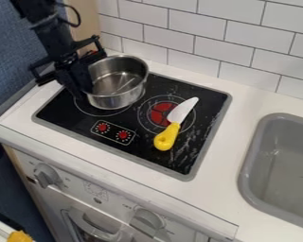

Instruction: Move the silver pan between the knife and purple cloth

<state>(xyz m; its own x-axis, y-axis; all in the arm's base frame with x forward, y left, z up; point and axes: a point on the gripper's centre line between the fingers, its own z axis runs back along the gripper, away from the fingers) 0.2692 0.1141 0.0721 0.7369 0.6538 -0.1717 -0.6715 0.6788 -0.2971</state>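
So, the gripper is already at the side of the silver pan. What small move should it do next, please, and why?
I would probably make the hold on the rim sure before lifting: the gripper is right at the left wall of the silver pan, which appears to stand on the stove, with the knife lying to its right.

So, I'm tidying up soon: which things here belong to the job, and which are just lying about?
Part of the job:
silver pan
yellow-handled knife
tool, at the pan's side

Just there:
stovetop, under pan and knife
sink
yellow item, lower left edge, too cut off to identify
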